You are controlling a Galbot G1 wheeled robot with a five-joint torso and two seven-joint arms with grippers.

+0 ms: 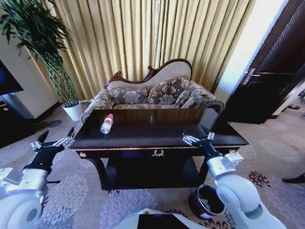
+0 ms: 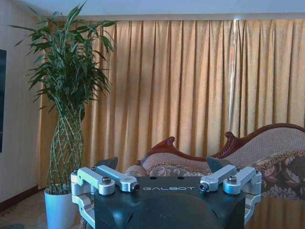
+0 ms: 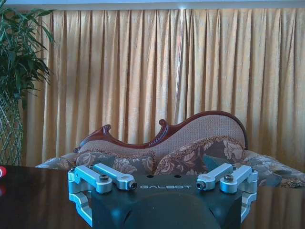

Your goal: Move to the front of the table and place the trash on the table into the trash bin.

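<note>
Dark table (image 1: 143, 136) in front of the sofa (image 1: 152, 93), bottle (image 1: 106, 123) lying on it, trash bin (image 1: 206, 200) under its right end, plant pot (image 1: 73, 110) off its left corner, left gripper (image 1: 56, 138) and right gripper (image 1: 196, 134) both spread wide, holding nothing.

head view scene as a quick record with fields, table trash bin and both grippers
table: dark glossy console table, directly ahead, sofa behind it
trash: plastic bottle with red cap lying on the tabletop, toward the robot's left
trash bin: dark round bin on the carpet by the table's right front leg, beside the right arm
left gripper: open, off the table's left end, holding nothing
right gripper: open, over the table's right front edge, holding nothing
plant: potted plant behind, on the left
</note>
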